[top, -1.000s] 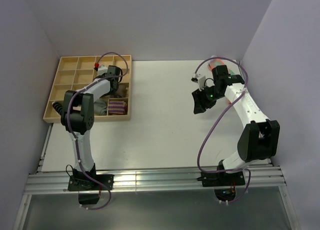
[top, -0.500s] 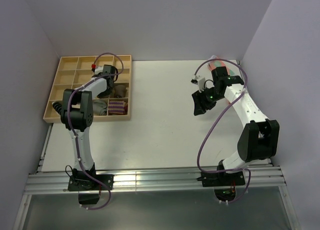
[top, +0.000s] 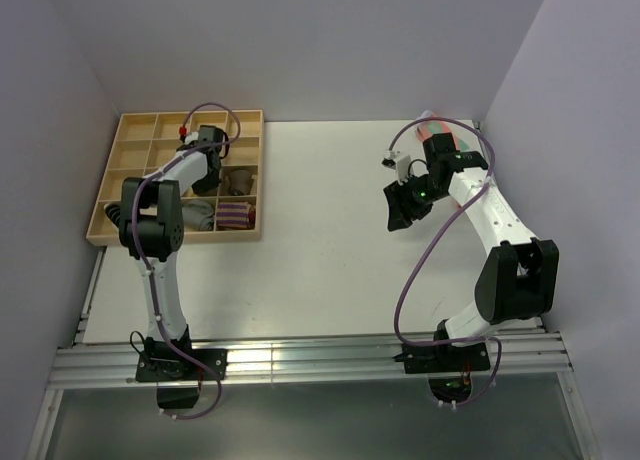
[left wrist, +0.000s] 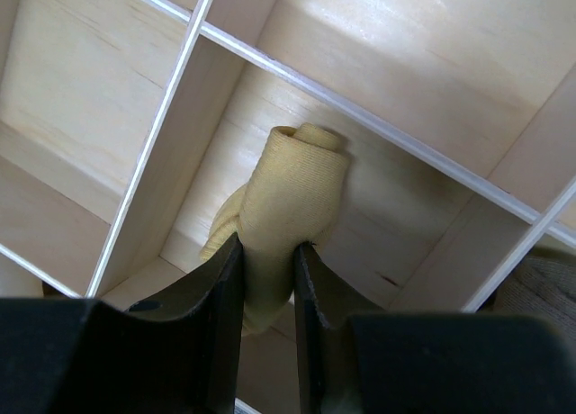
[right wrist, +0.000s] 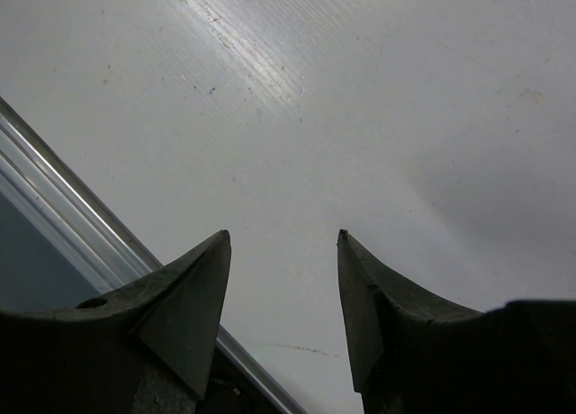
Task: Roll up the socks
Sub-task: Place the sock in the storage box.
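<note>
In the left wrist view a rolled mustard-yellow sock bundle (left wrist: 292, 198) is down in a compartment of the wooden divided tray (left wrist: 378, 126). My left gripper (left wrist: 267, 243) is shut on its lower end. In the top view the left gripper (top: 207, 145) is in a middle compartment of the tray, and the bundle is hidden under it. My right gripper (top: 400, 208) is open and empty above the white table at the right; the right wrist view shows its fingertips (right wrist: 216, 252) spread over bare tabletop.
The wooden tray (top: 110, 225) sits at the table's back left. A striped rolled sock (top: 236, 216) and grey rolled socks (top: 200, 216) lie in its near compartments, a dark one (top: 238, 182) above them. Pink socks (top: 436, 132) lie at the back right, behind the right arm.
My left gripper has come down a little in the tray, with hardly any move sideways. The right arm has barely moved.
</note>
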